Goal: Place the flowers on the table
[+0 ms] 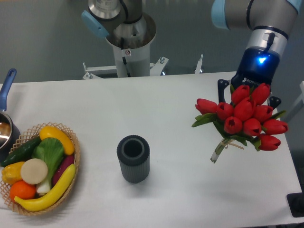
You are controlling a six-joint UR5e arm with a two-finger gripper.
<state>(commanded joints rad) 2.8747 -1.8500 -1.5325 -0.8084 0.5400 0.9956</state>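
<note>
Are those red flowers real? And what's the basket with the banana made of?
The flowers look fake, likely plastic or fabric: their petals are very even and smooth, and the stems look pale and see-through. I can't be sure. The basket looks like woven wicker, tan with crisscross strands.

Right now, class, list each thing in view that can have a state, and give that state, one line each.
flowers: bunched, held up by the arm, stems pointing down over the table.
gripper: partly hidden behind the blooms; closed on the flowers.
dark cylinder vase: upright, nothing visible in its mouth.
wicker basket: full of produce.
</note>
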